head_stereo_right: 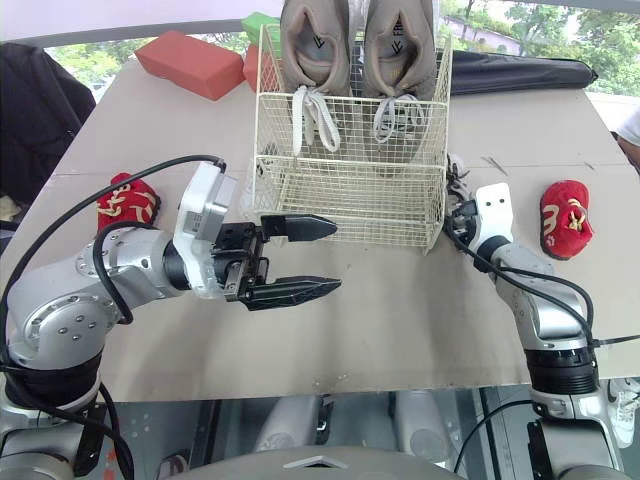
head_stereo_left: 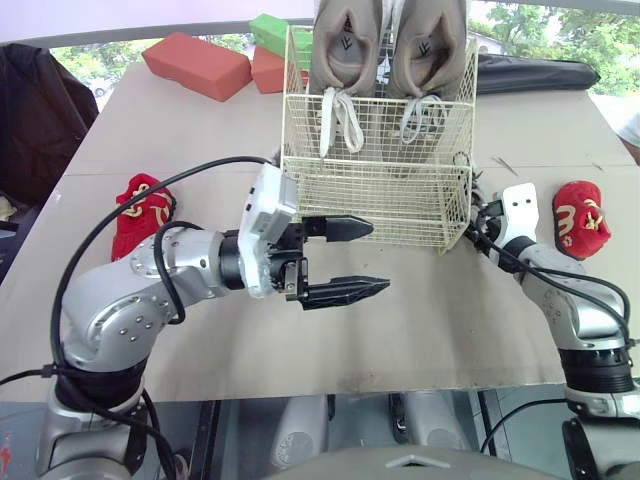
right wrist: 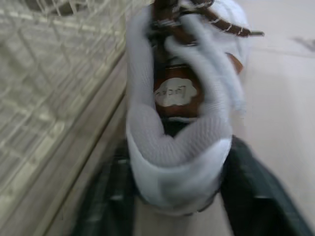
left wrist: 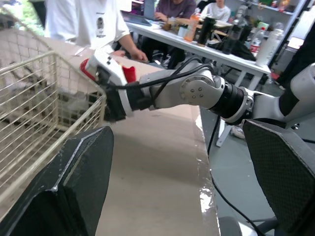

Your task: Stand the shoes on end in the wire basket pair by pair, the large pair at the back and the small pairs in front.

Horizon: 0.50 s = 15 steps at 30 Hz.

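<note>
One shoe [right wrist: 183, 93] gripped, right end effector [right wrist: 178, 152], beside basket [head_stereo_left: 375, 205]; left end effector [head_stereo_left: 372, 258] gaping, empty.

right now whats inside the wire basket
Two large grey shoes stand on end at the back of the wire basket, laces hanging. No shoes in front. Mesh partly screens their toes.
</note>
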### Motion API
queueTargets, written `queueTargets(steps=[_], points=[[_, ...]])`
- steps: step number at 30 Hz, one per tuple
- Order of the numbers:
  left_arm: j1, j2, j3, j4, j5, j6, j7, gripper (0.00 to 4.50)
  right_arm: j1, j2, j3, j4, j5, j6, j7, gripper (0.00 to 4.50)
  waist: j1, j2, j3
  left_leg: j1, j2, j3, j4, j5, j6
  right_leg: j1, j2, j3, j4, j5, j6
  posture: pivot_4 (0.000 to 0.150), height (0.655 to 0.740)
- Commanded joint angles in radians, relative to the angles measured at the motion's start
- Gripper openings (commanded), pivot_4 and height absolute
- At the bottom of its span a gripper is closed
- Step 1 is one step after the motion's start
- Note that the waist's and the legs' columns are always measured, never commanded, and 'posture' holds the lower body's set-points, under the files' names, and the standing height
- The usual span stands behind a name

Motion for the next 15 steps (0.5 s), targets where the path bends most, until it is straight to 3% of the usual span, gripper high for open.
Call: queueTargets(steps=[1,8,15], points=[[0.006,0.013,0.039,-0.044,-0.030,-0.008,0.021,4.50,-0.004,-0.010,-0.014,-0.019,-0.036,-0.047,0.012,0.73,0.000,0.000,0.000,0.000,0.000,0.000,0.000,0.000,0.000,0.000,0.000,0.000,0.000,0.000,0.000,0.150,0.7400],[-0.013,0.003,0.038,-0.012,-0.045,-0.009,0.035,4.50,0.091,-0.114,-0.136,-0.170,-0.028,-0.027,0.058,0.18,0.007,0.000,0.000,-0.001,0.000,0.000,-0.001,0.000,0.000,0.000,-0.001,-0.001,-0.001,0.000,0.000,0.150,0.7400],[-0.093,-0.037,0.020,0.088,-0.074,0.002,0.016,4.50,0.322,-0.408,-0.441,-0.357,0.086,-0.045,0.382,0.09,0.002,0.004,0.002,-0.002,-0.001,0.001,-0.001,0.000,0.000,0.000,-0.001,-0.002,-0.003,0.000,0.000,0.150,0.7400]])
